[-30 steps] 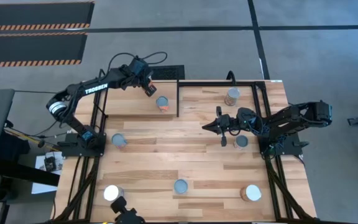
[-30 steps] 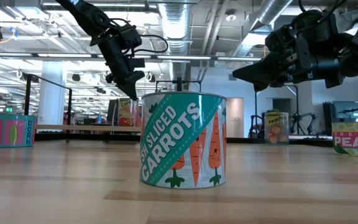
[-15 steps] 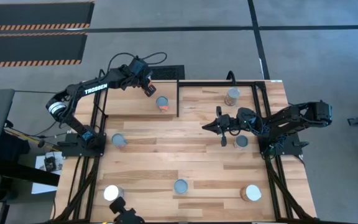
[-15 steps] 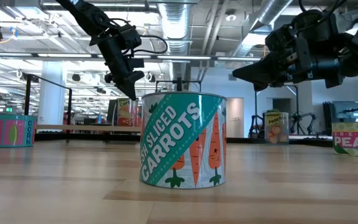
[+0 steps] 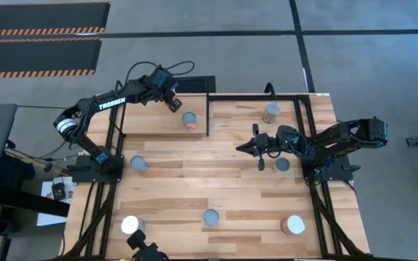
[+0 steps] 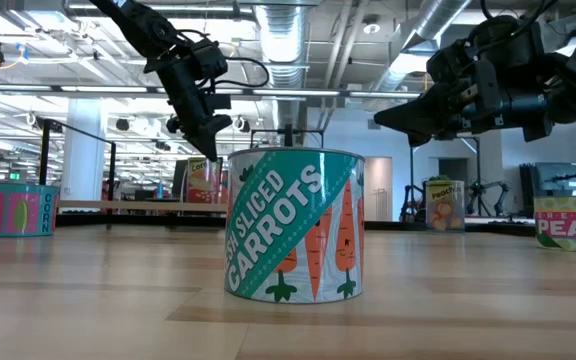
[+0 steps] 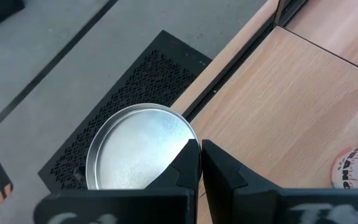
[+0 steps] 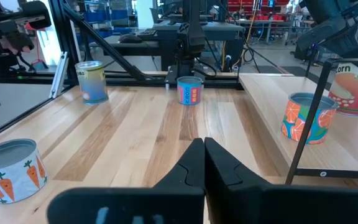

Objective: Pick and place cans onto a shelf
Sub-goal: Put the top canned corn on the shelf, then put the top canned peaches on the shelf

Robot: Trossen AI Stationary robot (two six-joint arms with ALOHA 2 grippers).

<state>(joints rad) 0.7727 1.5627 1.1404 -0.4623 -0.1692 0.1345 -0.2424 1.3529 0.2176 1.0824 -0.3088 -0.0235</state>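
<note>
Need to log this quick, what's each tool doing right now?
Left tool: closed, holding nothing, above a can.
Right tool: closed, empty, over the table.

High view looks straight down over the whole worktop (image 5: 216, 185). Low view sits at worktop level, very close behind the carrots can (image 6: 295, 223), facing the room. Both wrist views peer past their own fingers; the right one also catches that can.

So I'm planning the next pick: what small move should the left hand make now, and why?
Probably open the left hand. Its fingers are shut, and it hovers close beside the silvery-topped, orange-labelled round can, which stands on the black-rod-framed light-wood shelf. While it is shut, it cannot close around the can.
</note>
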